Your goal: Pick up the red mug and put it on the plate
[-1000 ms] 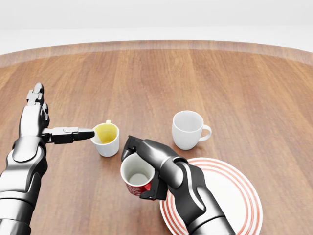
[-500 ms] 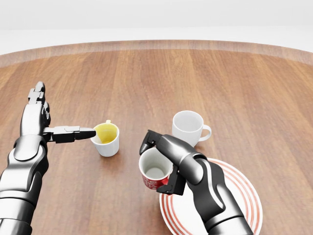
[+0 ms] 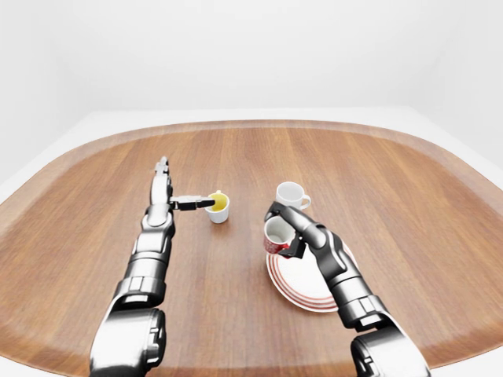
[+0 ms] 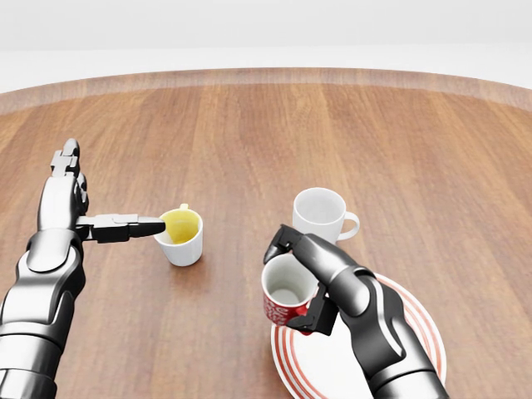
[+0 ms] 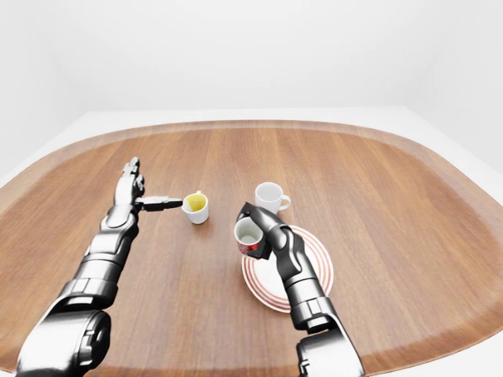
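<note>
My right hand is shut on the red mug, which has a white inside and hangs upright over the left rim of the plate. The plate is white with red rings and lies at the lower right of the head view, partly hidden by my right forearm. My left hand is open at the left of the head view. One finger of it points right and reaches the rim of a white mug with a yellow inside.
A plain white mug stands just above the plate, handle to the right. All of it sits on a large rectangular wooden table, whose edge shows in the eye views with white floor beyond.
My right hand has carried the red mug to the right, from beside the plate to over its left rim. The left arm has barely moved.
</note>
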